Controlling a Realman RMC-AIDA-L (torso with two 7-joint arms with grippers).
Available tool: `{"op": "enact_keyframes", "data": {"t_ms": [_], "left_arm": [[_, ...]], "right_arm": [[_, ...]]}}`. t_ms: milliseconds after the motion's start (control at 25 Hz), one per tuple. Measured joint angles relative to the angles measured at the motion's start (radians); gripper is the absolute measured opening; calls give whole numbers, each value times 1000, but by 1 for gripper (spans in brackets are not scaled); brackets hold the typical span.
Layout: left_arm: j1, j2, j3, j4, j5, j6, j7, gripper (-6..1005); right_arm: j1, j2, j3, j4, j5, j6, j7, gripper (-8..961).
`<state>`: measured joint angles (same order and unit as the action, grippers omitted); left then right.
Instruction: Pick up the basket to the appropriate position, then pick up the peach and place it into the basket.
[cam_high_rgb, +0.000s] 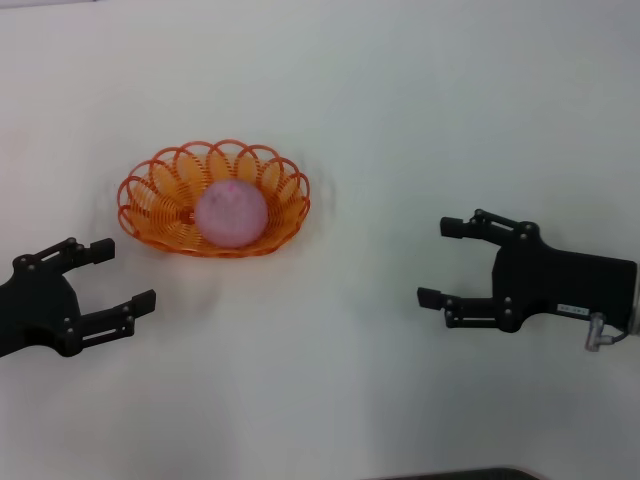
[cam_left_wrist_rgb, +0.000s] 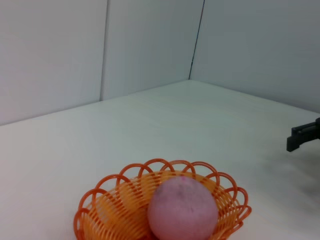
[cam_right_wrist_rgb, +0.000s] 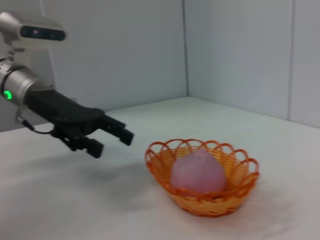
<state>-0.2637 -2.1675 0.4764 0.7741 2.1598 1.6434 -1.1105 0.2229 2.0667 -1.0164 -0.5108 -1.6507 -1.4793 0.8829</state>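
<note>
The orange wire basket (cam_high_rgb: 160, 205) stands on the white table, left of centre. The pink peach (cam_high_rgb: 231, 213) lies inside it, toward its right half. Both also show in the left wrist view, basket (cam_left_wrist_rgb: 107, 215) and peach (cam_left_wrist_rgb: 182, 210), and in the right wrist view, basket (cam_right_wrist_rgb: 235, 185) and peach (cam_right_wrist_rgb: 198, 171). My left gripper (cam_high_rgb: 128, 275) is open and empty, below and left of the basket, apart from it; it shows in the right wrist view (cam_right_wrist_rgb: 112, 141). My right gripper (cam_high_rgb: 443, 262) is open and empty, well to the right of the basket.
The white table (cam_high_rgb: 330, 390) spreads around the basket. Pale walls meet in a corner behind the table (cam_left_wrist_rgb: 192, 75). A fingertip of the right gripper shows at the edge of the left wrist view (cam_left_wrist_rgb: 302, 137).
</note>
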Motion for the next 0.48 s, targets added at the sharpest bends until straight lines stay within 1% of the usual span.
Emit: {"op": "enact_keyframes", "data": {"t_ms": [240,480], "left_arm": [[0,0,2,-1,4,7,0,849],[2,0,2,-1,6,12,0,850]], "right_arm": [[-10,-6,37,1,0,-5,-3,947],[-9,-8,43,-3,-21,-5,-2,947]]}}
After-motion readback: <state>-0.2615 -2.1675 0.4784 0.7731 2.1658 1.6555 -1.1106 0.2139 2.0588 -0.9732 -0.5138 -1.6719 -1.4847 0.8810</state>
